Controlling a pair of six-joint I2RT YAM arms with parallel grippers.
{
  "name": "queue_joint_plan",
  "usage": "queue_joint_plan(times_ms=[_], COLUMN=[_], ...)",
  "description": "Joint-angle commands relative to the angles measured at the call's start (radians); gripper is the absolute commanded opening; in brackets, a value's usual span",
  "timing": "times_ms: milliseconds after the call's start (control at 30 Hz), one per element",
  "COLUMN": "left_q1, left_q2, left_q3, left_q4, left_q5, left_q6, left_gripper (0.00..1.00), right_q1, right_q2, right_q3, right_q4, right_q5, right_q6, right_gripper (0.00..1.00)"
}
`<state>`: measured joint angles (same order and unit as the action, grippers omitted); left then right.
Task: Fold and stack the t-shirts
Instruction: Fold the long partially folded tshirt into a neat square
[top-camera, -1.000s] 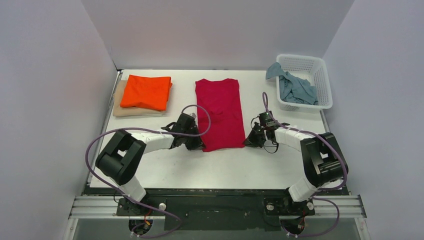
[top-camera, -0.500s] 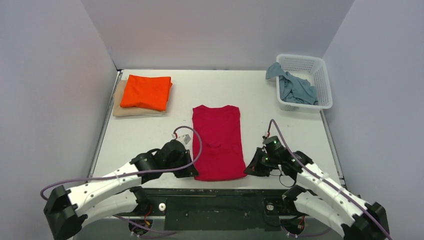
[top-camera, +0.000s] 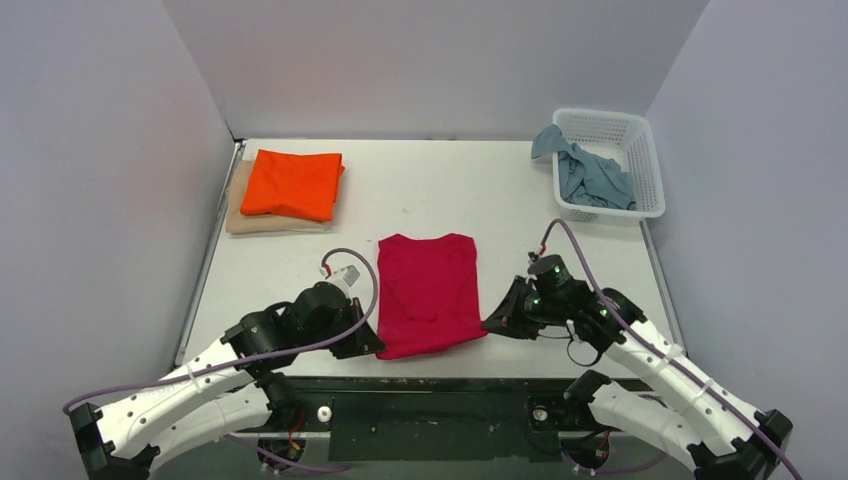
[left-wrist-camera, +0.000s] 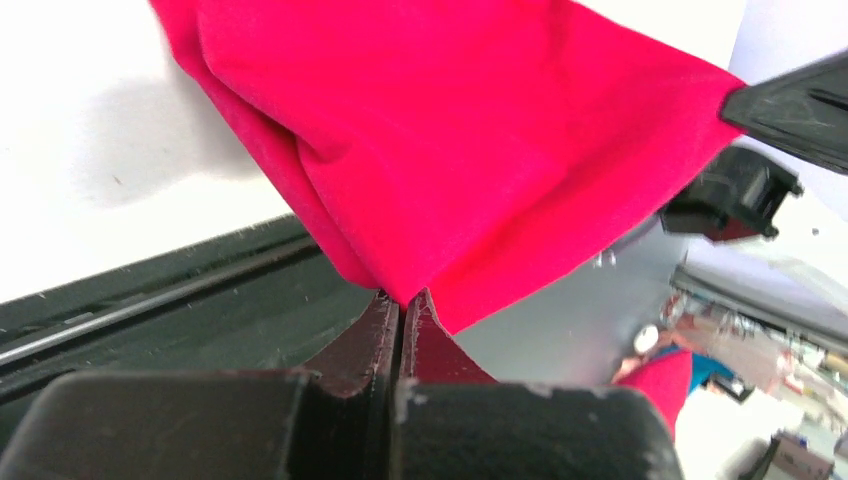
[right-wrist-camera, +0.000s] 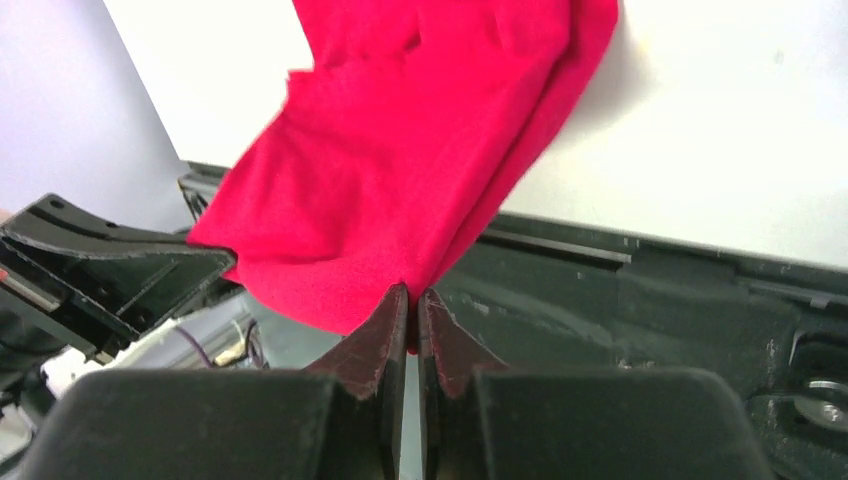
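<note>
The crimson red cloth t-shirt (top-camera: 428, 293) lies folded lengthwise at lower centre of the overhead frame, its near hem at the front edge of the white table (top-camera: 430, 190) — both near corners pinched. The left gripper (top-camera: 374, 346) clamps the lower-left corner and the right gripper (top-camera: 490, 325) the lower-right; both wrist views show jaws pressed tight on red cloth. At upper left, a folded bright orange t-shirt (top-camera: 293, 184) rests on a folded pale beige t-shirt (top-camera: 238, 216). At upper right, a crumpled grey-blue t-shirt (top-camera: 592, 178) spills over the rim of a white plastic lattice basket (top-camera: 610, 213).
</note>
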<state>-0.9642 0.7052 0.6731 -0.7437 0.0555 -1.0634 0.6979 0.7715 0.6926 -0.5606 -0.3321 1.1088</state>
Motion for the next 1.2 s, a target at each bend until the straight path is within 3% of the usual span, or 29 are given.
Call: queue_joint_plan(times_ms=[0, 133, 400, 933, 1167], left_q1=[0.092, 0.266, 0.409, 0.564, 0.6], left_q2=[0.05, 0.121, 0.312, 0.63, 0.82], left_q3=[0.067, 0.098, 0.184, 0.312, 0.386], left_q4=[0.022, 0.084, 0.253, 0.358, 0.408], left_q5=[-0.027, 0.035, 0.119, 0.134, 0.166], left_q6=[0.062, 0.151, 0.262, 0.352, 0.363], left_gripper=[0.0, 0.0, 0.0, 0.0, 0.0], right_q1=[-0.07, -0.155, -0.236, -0.373, -0.379], right_q2=[0.113, 0.216, 0.374, 0.717, 0.858], right_q3=[0.155, 0.237, 0.362, 0.495, 0.548], right_q4=[-0.018, -0.02, 0.01, 0.205, 0.274], right_q5=[0.104, 0.063, 0.075, -0.047, 0.032], right_q6=[-0.141, -0.209, -0.29, -0.314, -0.302], right_gripper=[0.0, 0.0, 0.0, 0.0, 0.0])
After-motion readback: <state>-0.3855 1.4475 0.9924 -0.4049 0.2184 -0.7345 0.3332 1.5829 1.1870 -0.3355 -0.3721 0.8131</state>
